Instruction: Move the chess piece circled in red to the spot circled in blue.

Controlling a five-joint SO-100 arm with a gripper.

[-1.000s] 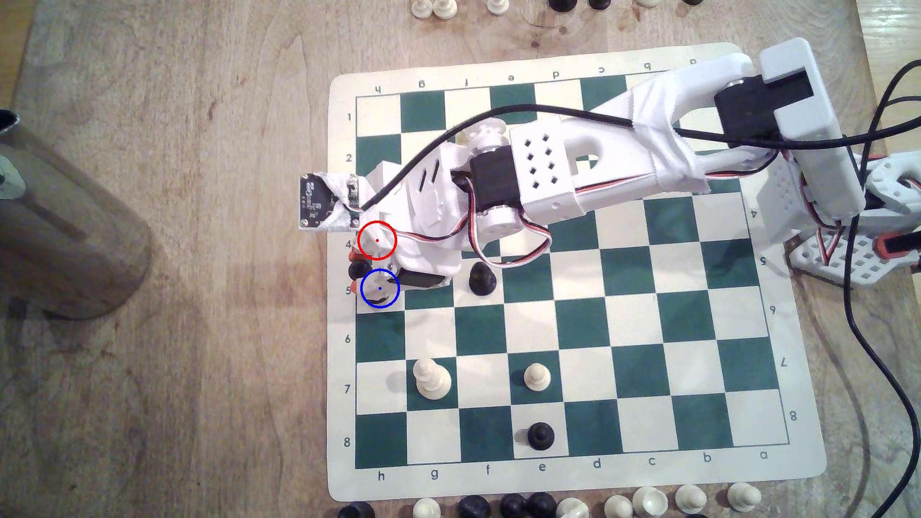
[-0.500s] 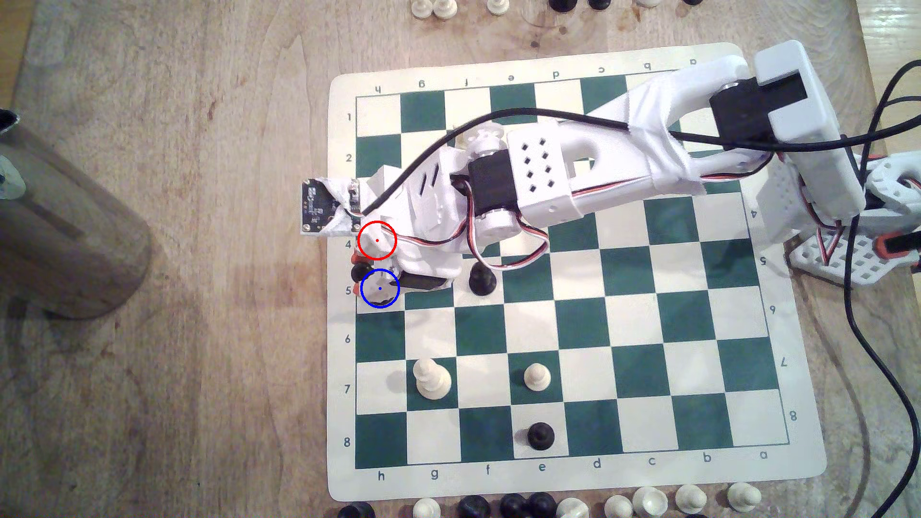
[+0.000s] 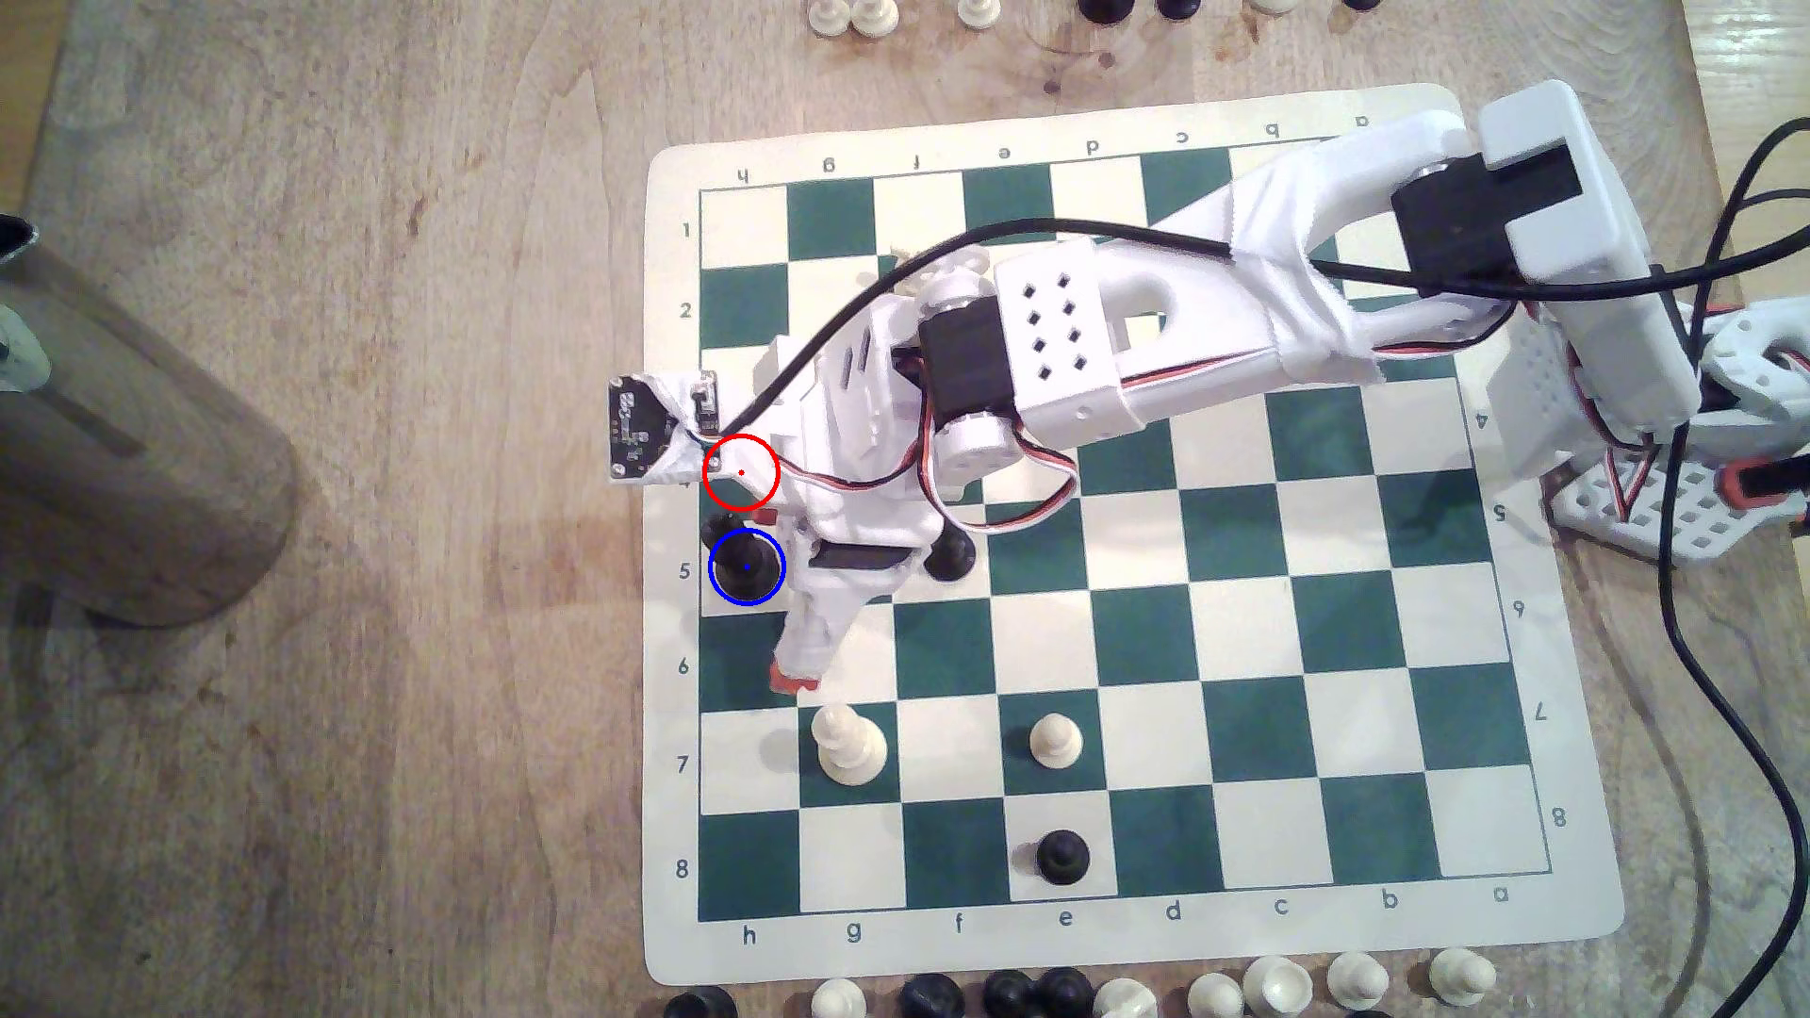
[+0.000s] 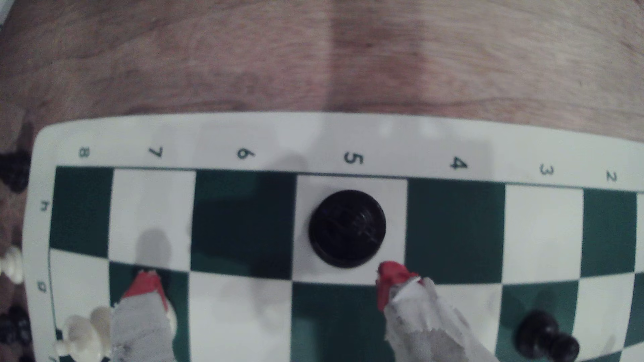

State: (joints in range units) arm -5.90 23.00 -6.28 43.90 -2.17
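Observation:
The tall black chess piece (image 3: 746, 566) stands upright and free on the spot (image 3: 715, 604), the cream square h5 with the blue ring around it. In the wrist view the chess piece (image 4: 346, 228) is seen from above, centred on that cream square (image 4: 393, 195). My gripper (image 3: 776, 595) is open and holds nothing. One red-tipped finger (image 3: 788, 675) reaches over row 6; the other finger (image 4: 390, 278) sits close beside the piece's base. The gripper (image 4: 268, 278) straddles the g-file side of the piece. The red ring (image 3: 741, 472) lies over my wrist.
A black pawn (image 3: 948, 558) stands right behind my gripper, partly hidden by it. A tall white piece (image 3: 848, 746) is on g7, near the lower finger. A white pawn (image 3: 1056, 739) and a black pawn (image 3: 1063, 856) stand further off. The board's edge (image 3: 676, 626) lies just beyond h5.
My gripper was shut on the black piece over h5; its fingers have now spread wide, one swinging toward row 6, and the piece stands alone in the blue ring.

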